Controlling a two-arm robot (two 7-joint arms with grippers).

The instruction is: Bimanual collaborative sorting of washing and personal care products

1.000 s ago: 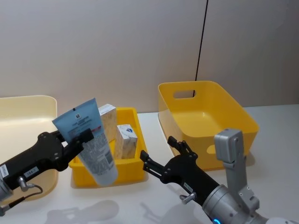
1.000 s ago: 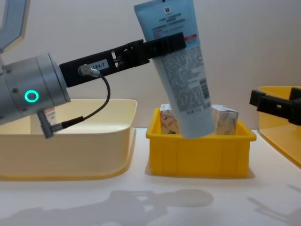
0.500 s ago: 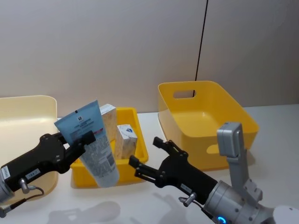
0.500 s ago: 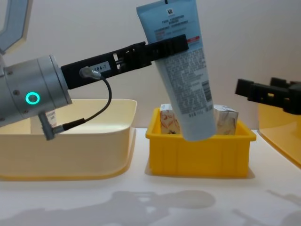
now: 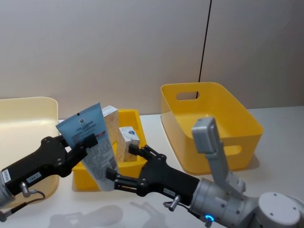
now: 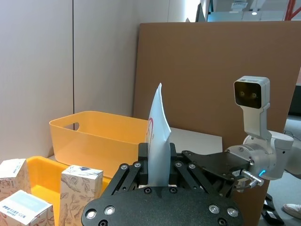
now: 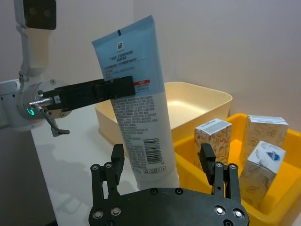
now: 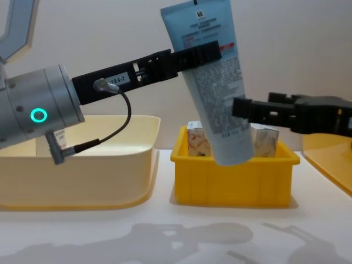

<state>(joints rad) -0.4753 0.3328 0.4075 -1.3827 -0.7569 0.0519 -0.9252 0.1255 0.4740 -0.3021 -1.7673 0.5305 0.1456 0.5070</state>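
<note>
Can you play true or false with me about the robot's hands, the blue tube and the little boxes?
1. The left gripper is shut on the blue tube. True.
2. The right gripper squeezes the tube too. False: it is open, with a finger on either side of the tube's lower part.
3. The cartons stand in the small yellow bin. True.
4. The tube is held lying flat. False: it is tilted, crimped end up.
</note>
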